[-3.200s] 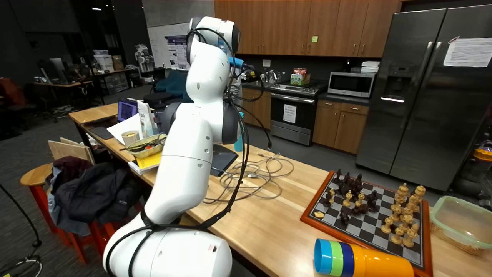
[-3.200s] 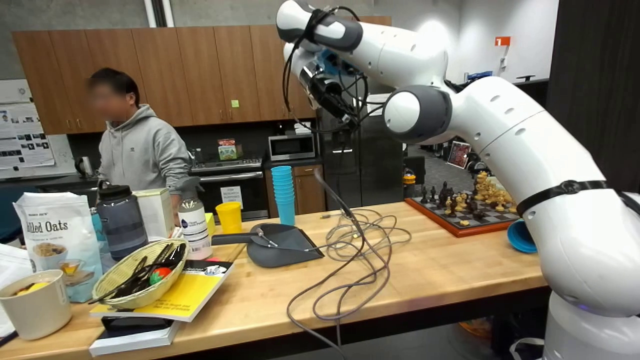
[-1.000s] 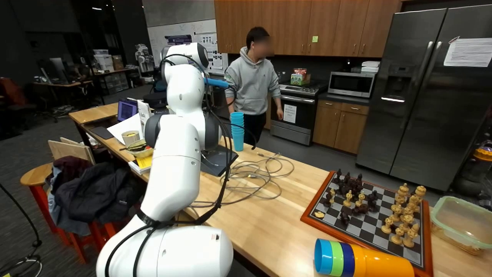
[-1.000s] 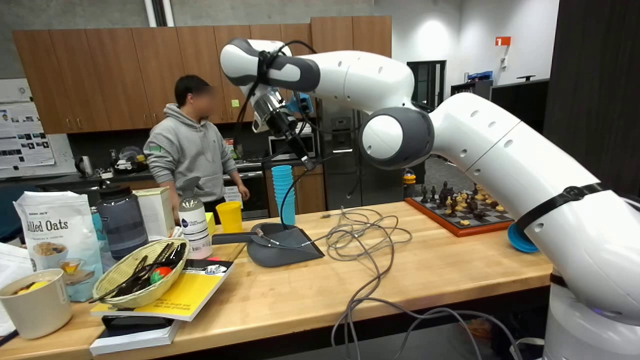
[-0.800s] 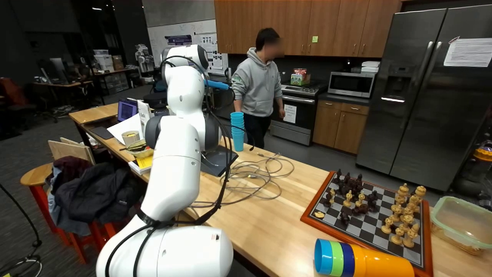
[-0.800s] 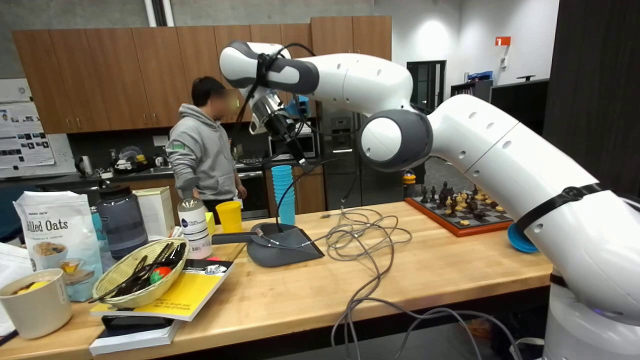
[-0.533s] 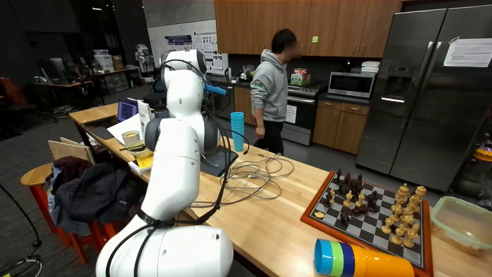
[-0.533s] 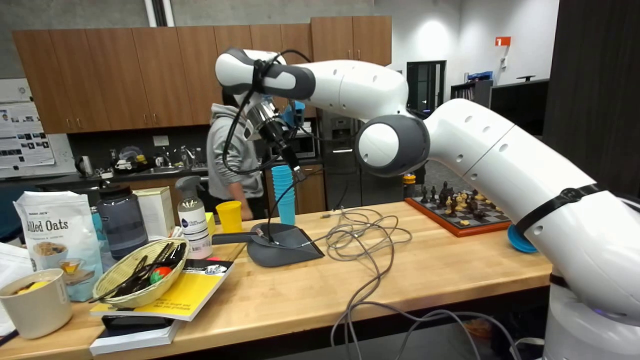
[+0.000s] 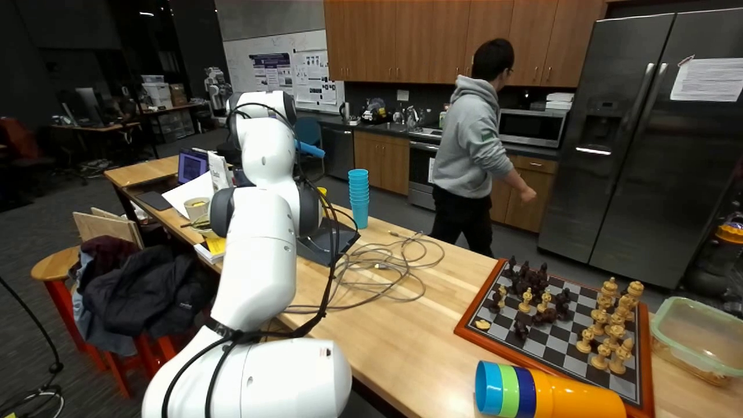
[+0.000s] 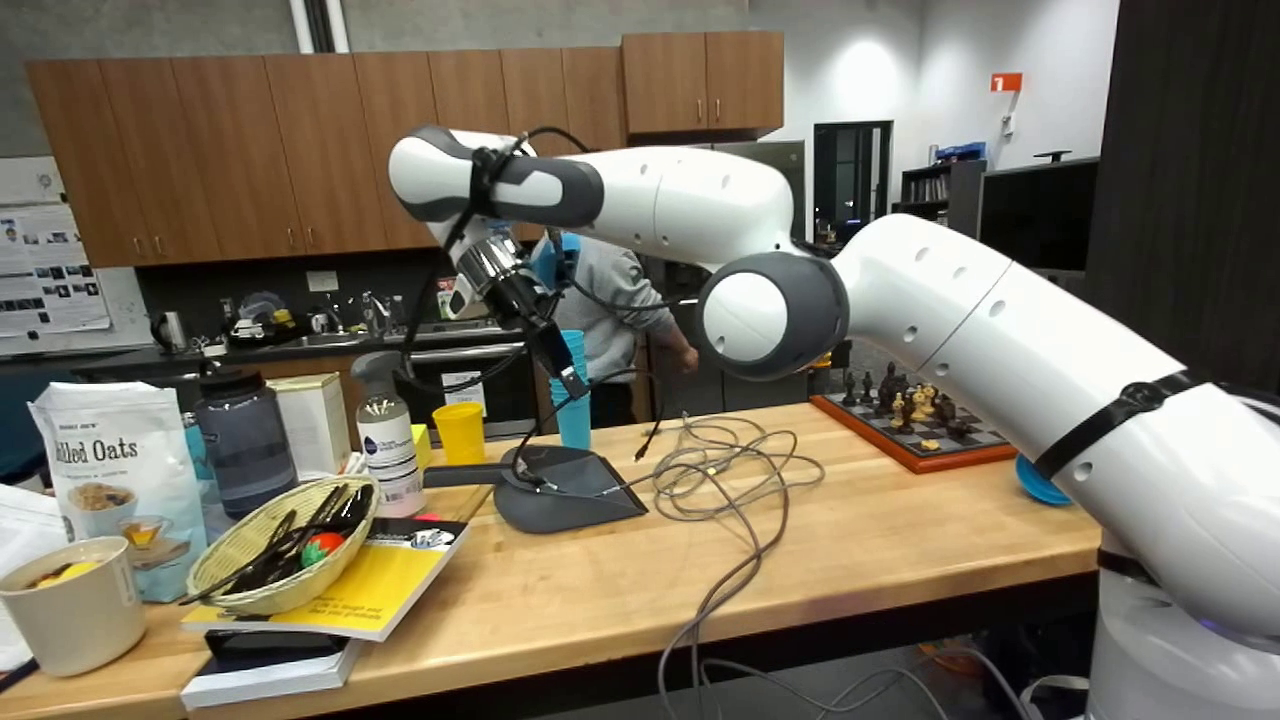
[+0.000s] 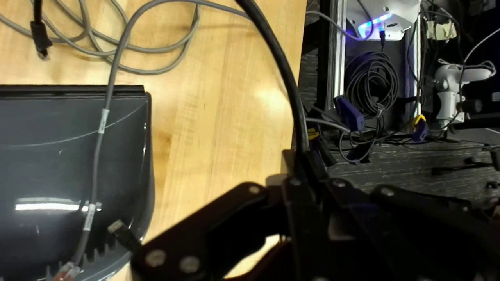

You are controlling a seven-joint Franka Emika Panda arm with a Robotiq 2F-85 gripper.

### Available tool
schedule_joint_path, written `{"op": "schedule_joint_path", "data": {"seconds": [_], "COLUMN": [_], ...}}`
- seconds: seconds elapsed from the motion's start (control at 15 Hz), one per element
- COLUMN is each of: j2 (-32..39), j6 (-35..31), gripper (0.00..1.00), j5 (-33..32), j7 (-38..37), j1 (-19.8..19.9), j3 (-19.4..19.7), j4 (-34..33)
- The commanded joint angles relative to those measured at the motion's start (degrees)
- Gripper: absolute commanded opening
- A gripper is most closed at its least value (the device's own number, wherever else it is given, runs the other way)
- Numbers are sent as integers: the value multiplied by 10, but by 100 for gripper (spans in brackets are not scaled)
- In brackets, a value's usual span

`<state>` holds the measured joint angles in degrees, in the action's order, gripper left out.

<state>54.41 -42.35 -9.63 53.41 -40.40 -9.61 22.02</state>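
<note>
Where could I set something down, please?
The pale wooden tabletop is bare between the looped grey cables and red-framed chessboard, and between the black plastic dustpan and robot-side edge. It's crowded around the oval cream wicker basket and the end effector gripping a black cable.

Black cable [image 11: 282, 58]: held aloft partway along, drooping either side.

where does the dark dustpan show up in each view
In an exterior view: dustpan left of centre, partly behind the arm.
In an exterior view: dustpan in the lower half, left of centre.
Wrist view: dustpan at left, cut off.
Shared landmark: grey cable loops beside it on the table.
</note>
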Motion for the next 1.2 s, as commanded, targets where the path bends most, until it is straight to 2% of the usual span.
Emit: {"op": "schedule_joint_path", "data": {"seconds": [0.0,0.67,1.13], "j2": [18,20,-20], "j6": [13,14,-7], "gripper": [2,2,2], "j5": [5,6,9], "j7": [19,34,27], "j1": [-15,-17,0], "j3": [4,10,11], "j4": [-29,-25,7]}}
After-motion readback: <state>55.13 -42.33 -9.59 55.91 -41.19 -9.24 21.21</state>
